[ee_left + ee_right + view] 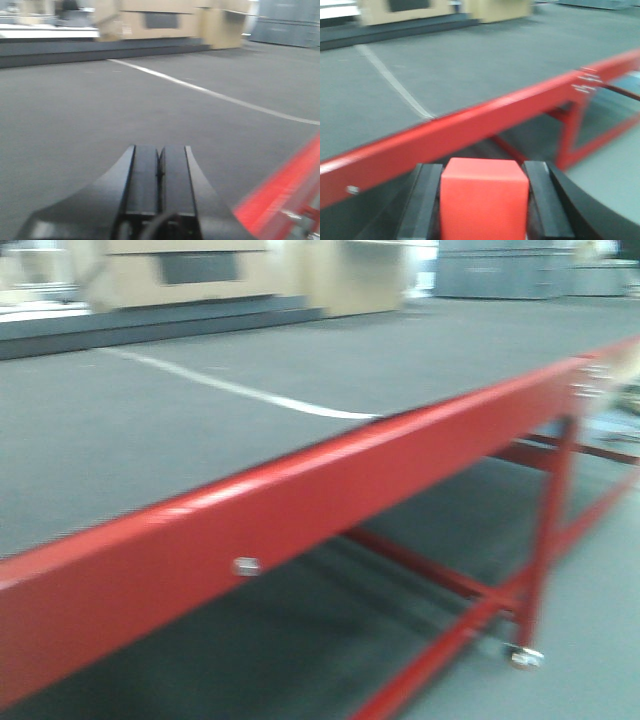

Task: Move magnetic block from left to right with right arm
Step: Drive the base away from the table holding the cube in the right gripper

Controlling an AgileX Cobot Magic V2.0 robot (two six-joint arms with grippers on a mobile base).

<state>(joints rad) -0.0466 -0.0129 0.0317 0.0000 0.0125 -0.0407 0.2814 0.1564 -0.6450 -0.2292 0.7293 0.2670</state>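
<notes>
Clamping the block [484,197] in the right gripper [483,172], on the near side of the rail [470,125] and not yet over the mat [470,65] beyond the rail. Holding the left gripper [160,160] pinched together on nothing, over the mat past the rail. Risking a clip on the rail if crossing low, knocking the block loose.

A grey mat [150,440], crossed by a white line [240,390], is being carried by a red-framed desk [330,490]; blurred cardboard boxes [120,285] are being shown at upper left.
</notes>
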